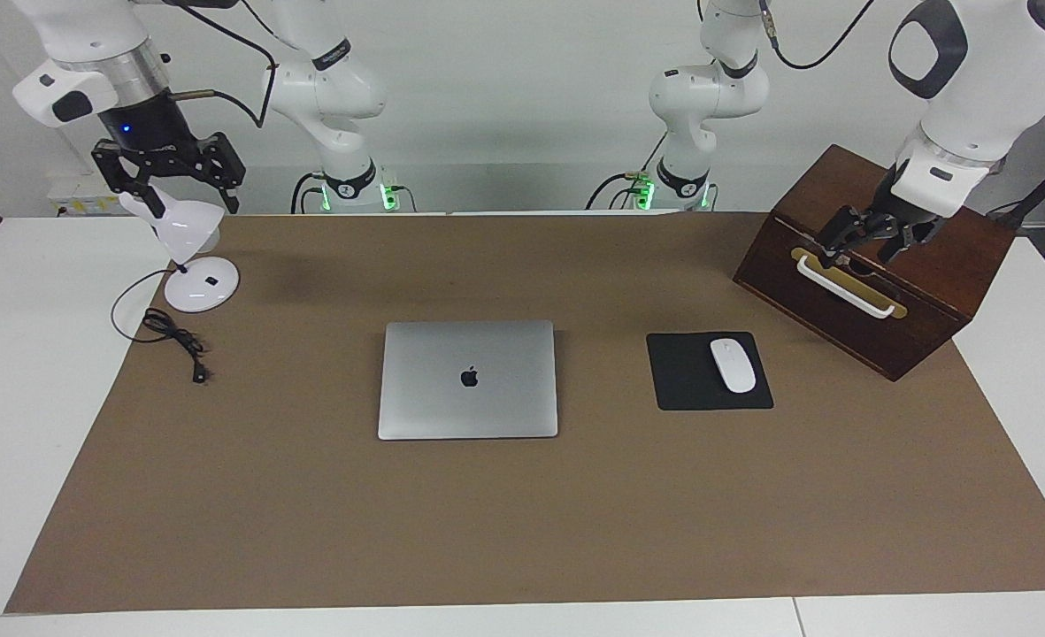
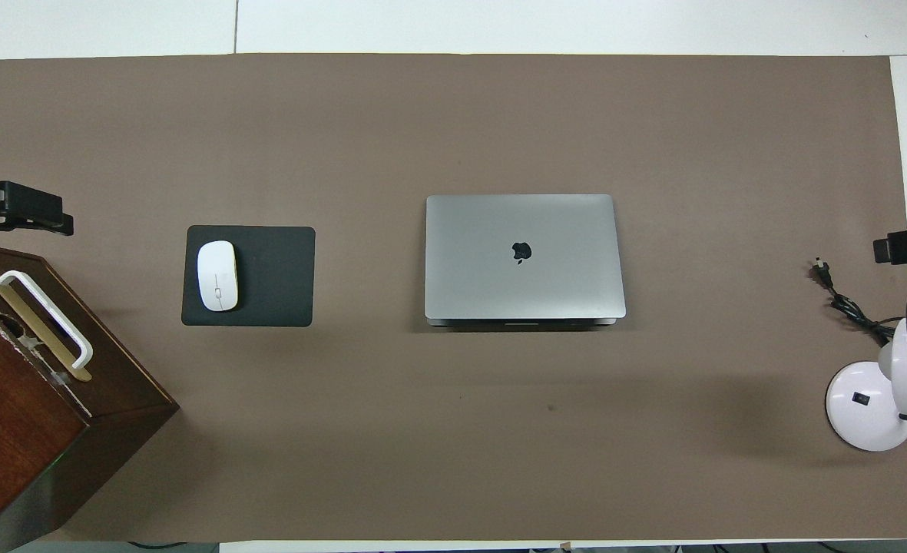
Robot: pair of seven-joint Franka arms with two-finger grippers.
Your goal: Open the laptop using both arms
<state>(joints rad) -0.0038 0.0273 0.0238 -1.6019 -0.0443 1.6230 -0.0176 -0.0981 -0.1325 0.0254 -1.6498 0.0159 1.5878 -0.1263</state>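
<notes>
Brown mat (image 1: 310,531) bearing the closed laptop (image 1: 468,379); left gripper (image 1: 867,234) over the wooden box (image 1: 929,274) and right gripper (image 1: 168,172) over the lamp (image 1: 188,239) both hang open, so the approach to the lid's edge is judged not yet begun.

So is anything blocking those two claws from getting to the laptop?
Nothing visible. The closed laptop lies alone mid-table. The left gripper is over the wooden box, the right gripper over the lamp; the laptop and a mouse pad with a mouse lie between.
</notes>
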